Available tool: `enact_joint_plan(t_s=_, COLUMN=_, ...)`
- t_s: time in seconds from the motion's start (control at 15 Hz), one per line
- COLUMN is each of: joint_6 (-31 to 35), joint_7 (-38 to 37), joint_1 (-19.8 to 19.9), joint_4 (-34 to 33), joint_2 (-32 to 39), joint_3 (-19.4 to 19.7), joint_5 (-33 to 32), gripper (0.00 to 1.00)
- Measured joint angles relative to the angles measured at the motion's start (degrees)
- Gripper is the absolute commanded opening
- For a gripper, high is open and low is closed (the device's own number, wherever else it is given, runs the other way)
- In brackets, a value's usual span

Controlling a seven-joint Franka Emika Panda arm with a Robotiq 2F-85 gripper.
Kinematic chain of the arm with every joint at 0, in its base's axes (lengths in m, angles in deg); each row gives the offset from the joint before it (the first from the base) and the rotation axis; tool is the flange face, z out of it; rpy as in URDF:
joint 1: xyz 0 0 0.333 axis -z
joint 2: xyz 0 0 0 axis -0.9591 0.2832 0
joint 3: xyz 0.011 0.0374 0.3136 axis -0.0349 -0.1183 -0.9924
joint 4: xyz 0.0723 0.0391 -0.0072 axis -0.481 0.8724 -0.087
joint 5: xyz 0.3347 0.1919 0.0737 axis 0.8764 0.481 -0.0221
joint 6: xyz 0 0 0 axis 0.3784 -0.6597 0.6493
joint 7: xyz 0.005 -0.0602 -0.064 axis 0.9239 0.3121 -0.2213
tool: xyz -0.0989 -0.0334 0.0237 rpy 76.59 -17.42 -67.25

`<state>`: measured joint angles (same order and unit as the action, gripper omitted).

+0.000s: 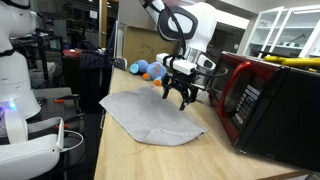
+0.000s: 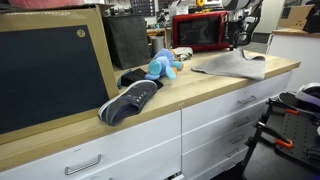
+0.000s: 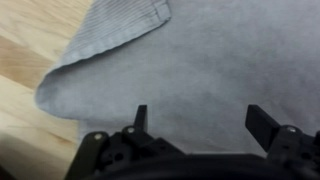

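Towel (image 1: 150,117) lies spread on the table (image 1: 125,160) beside the microwave (image 1: 275,100). One edge is folded over itself. Fingers (image 3: 262,122) apart, empty, just above it. One fold looks done.

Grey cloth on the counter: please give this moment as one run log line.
fingers: open, empty | position: above grey cloth | cloth: on wooden counter, one edge folded
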<state>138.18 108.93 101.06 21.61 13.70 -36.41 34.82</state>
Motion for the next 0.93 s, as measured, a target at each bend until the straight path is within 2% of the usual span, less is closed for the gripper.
enact_joint_plan(t_s=0.07, joint_6=-0.9, joint_7=0.9, joint_1=-0.8, joint_4=1.6, joint_2=-1.2, joint_3=-0.3, joint_5=0.2, gripper=1.0)
enact_joint_plan(t_s=0.13, joint_6=-1.1, joint_7=1.8, joint_1=-1.8, joint_4=3.8, joint_2=-2.6, joint_3=-0.5, joint_5=0.2, gripper=0.92)
enact_joint_plan(t_s=0.2, joint_6=-0.9, joint_7=2.4, joint_1=-2.9, joint_4=6.3, joint_2=-4.1, joint_3=-0.7, joint_5=0.2, gripper=0.74)
enact_joint_plan(t_s=0.4, joint_6=1.0, joint_7=3.3, joint_1=-6.7, joint_4=14.2, joint_2=-9.1, joint_3=-1.2, joint_5=0.2, gripper=0.51)
enact_joint_plan(t_s=0.8, joint_6=13.4, joint_7=3.3, joint_1=-13.8, joint_4=30.9, joint_2=-19.2, joint_3=-2.2, joint_5=2.2, gripper=0.05)
enact_joint_plan(t_s=0.87, joint_6=15.0, joint_7=3.3, joint_1=-14.5, joint_4=33.0, joint_2=-20.3, joint_3=-2.2, joint_5=2.1, gripper=0.01)
enact_joint_plan(t_s=0.93, joint_6=16.5, joint_7=3.3, joint_1=-15.1, joint_4=35.0, joint_2=-21.1, joint_3=-2.2, joint_5=1.8, gripper=0.0)
